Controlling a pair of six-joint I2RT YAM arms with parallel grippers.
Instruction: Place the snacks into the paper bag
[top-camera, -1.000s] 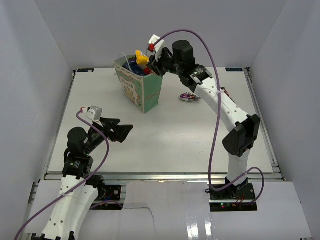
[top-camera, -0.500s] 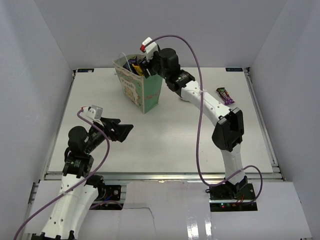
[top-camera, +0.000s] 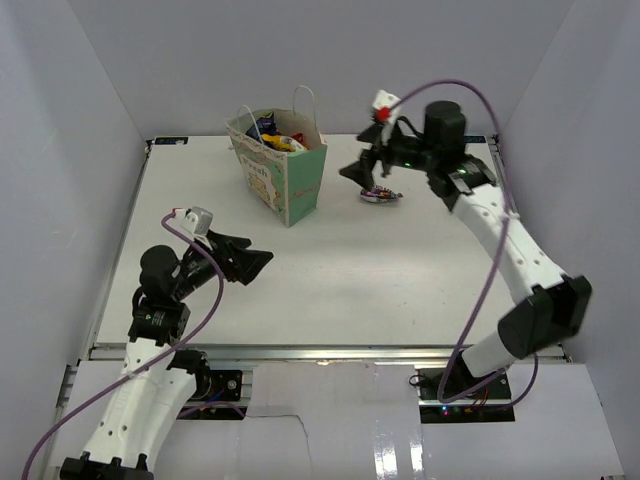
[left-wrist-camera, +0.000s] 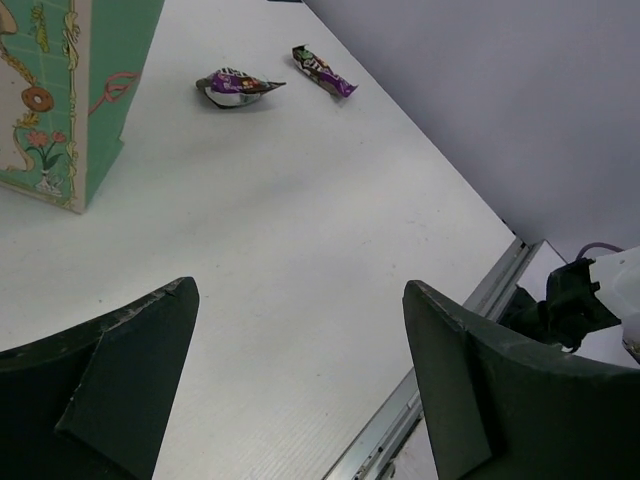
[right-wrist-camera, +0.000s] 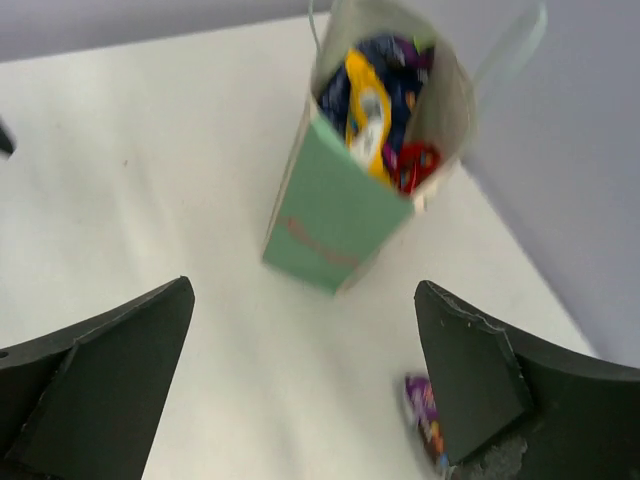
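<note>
The paper bag (top-camera: 285, 175) stands upright at the back of the table, mint-green with a cream front. In the right wrist view the paper bag (right-wrist-camera: 345, 215) shows a yellow pack (right-wrist-camera: 365, 108), a red packet (right-wrist-camera: 416, 164) and blue wrappers in its mouth. A small purple wrapped candy (top-camera: 382, 196) lies right of the bag, and my right gripper (top-camera: 363, 171) hovers open and empty high above the table. In the left wrist view the candy (left-wrist-camera: 235, 87) and a dark purple bar (left-wrist-camera: 322, 70) lie on the table. My left gripper (top-camera: 255, 262) is open and empty at the near left.
White walls close in the table on the left, back and right. A metal rail (left-wrist-camera: 470, 320) runs along the near edge. The right arm's purple cable (top-camera: 480, 290) loops over the table's right side.
My right gripper has let go of the yellow pack into the bag, opened wide, and swung right and away from the bag's mouth. The left arm has barely moved.
</note>
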